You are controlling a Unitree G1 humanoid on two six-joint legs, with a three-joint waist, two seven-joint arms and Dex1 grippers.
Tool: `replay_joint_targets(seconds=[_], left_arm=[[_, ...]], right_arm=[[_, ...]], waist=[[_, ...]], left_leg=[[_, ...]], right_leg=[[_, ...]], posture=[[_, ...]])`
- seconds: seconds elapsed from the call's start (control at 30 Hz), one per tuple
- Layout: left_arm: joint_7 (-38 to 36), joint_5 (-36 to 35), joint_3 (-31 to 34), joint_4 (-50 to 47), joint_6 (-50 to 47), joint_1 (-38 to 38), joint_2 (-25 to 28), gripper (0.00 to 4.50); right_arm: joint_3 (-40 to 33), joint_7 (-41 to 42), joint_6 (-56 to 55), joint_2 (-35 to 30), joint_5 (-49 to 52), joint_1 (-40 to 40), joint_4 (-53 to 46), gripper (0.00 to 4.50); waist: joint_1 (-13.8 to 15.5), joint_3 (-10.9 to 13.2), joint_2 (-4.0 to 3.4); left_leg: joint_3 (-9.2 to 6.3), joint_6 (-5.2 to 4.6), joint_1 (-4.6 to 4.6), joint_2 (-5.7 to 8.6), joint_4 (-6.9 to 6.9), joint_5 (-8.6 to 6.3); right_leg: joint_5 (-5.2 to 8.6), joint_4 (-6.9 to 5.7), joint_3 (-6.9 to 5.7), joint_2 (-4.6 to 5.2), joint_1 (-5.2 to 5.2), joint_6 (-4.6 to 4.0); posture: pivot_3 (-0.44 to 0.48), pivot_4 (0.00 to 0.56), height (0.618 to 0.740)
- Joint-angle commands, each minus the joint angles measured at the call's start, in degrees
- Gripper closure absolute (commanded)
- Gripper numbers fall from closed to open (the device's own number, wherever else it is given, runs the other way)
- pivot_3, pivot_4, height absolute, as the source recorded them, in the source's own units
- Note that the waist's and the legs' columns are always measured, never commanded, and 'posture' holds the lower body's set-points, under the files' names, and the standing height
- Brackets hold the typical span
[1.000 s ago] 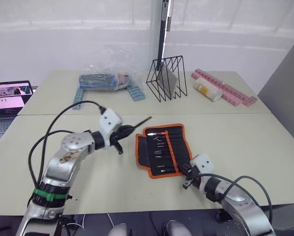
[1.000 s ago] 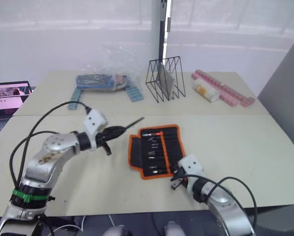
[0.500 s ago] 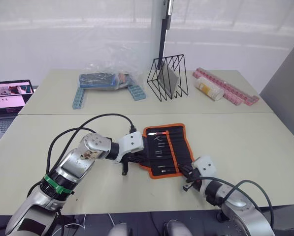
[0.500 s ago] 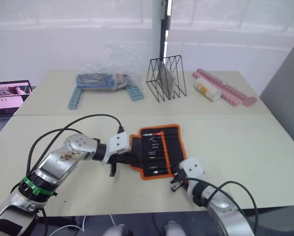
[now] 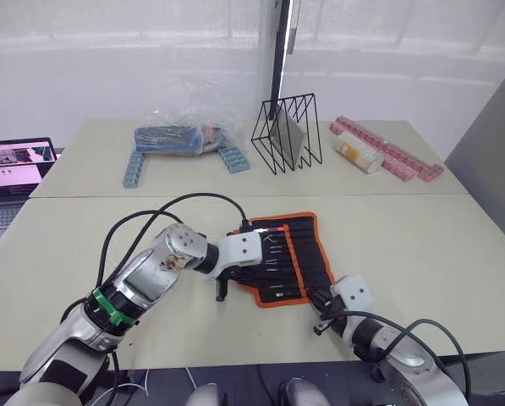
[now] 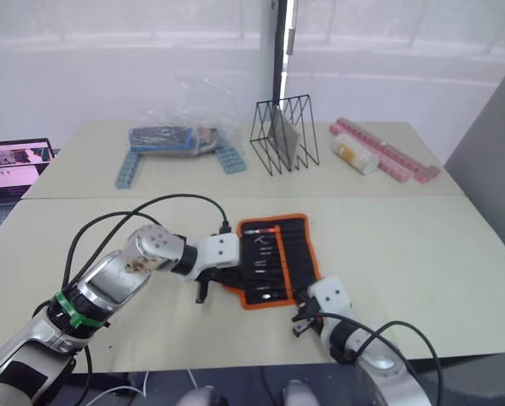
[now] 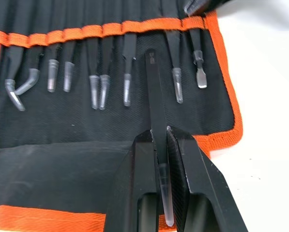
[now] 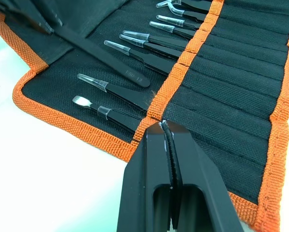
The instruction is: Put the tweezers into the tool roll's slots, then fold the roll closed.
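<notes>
Filling most slots (image 7: 100, 36), tweezers (image 7: 126, 72) line the open tool roll (image 5: 307, 254).

Lies unrolled on table: black orange-edged tool roll (image 5: 288, 256), capped tweezers (image 7: 129, 65) tucked in slots (image 7: 110, 29), one tweezer (image 7: 156, 113) held in left gripper over fabric.

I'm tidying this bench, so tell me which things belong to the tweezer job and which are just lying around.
For the job:
- tool roll, open on the table
- tweezers held in the left end effector
- tweezers in the slots
- right end effector, shut at the roll's edge

Lying about:
- wire rack
- plastic bag
- pink strips
- laptop
</notes>
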State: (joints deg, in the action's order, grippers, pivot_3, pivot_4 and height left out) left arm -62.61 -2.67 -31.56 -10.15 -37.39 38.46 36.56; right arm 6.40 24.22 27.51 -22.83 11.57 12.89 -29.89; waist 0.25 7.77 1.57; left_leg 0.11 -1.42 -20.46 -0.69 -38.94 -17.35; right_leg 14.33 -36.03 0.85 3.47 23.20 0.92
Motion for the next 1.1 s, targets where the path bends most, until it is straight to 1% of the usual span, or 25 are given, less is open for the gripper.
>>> replay_joint_targets(seconds=[0.03, 0.17, 0.53, 0.77, 1.1], left_arm=[[-0.1, 2.2, -1.0, 1.0, 1.6, 1.9, -0.9, 4.45], [-0.2, 3.6, -1.9, 2.5, 2.7, 2.5, -2.3, 4.45], [-0.2, 6.7, -4.1, 5.7, 4.6, 5.0, -8.1, 4.45], [0.6, 8.9, -5.5, 11.4, 7.4, 7.1, -13.2, 4.45], [2.3, 11.0, -5.8, 20.5, 12.4, 9.1, -20.6, 4.45]], right_arm=[[1.2, -0.5, 2.0, 0.2, -0.6, 1.5, 2.4, 4.50], [1.3, -0.8, 2.0, 0.4, -0.6, 1.4, 2.4, 4.50], [1.6, -1.3, 2.0, 0.8, -0.7, 1.6, 2.4, 4.50], [1.6, -1.6, 1.8, 1.0, -0.8, 1.8, 2.3, 4.50], [1.8, -1.8, 1.9, 0.9, -0.9, 2.2, 1.8, 4.50]], waist=[[0.0, 0.0, 0.00], [0.1, 0.0, 0.00], [0.1, 0.0, 0.00], [0.1, 0.0, 0.00], [0.4, 0.0, 0.01]], left_leg=[[0.00, 0.00, 0.00, 0.00, -0.01, 0.00], [0.01, 0.00, 0.00, 0.00, -0.04, 0.00], [0.02, 0.00, 0.02, 0.01, -0.06, 0.00], [0.02, 0.00, 0.02, 0.03, -0.07, 0.00], [0.02, -0.01, 0.04, 0.06, -0.15, 0.00]], right_leg=[[0.00, -0.01, 0.00, 0.00, 0.00, 0.00], [0.00, -0.03, 0.00, -0.01, 0.00, 0.00], [0.00, -0.06, 0.03, -0.02, -0.02, 0.00], [0.00, -0.08, 0.03, -0.02, -0.02, 0.00], [-0.01, -0.09, 0.04, -0.01, -0.09, 0.00]], posture=[[0.000, 0.150, 0.724], [0.000, 0.150, 0.724], [0.000, 0.150, 0.724], [0.000, 0.150, 0.724], [0.000, 0.150, 0.724]])
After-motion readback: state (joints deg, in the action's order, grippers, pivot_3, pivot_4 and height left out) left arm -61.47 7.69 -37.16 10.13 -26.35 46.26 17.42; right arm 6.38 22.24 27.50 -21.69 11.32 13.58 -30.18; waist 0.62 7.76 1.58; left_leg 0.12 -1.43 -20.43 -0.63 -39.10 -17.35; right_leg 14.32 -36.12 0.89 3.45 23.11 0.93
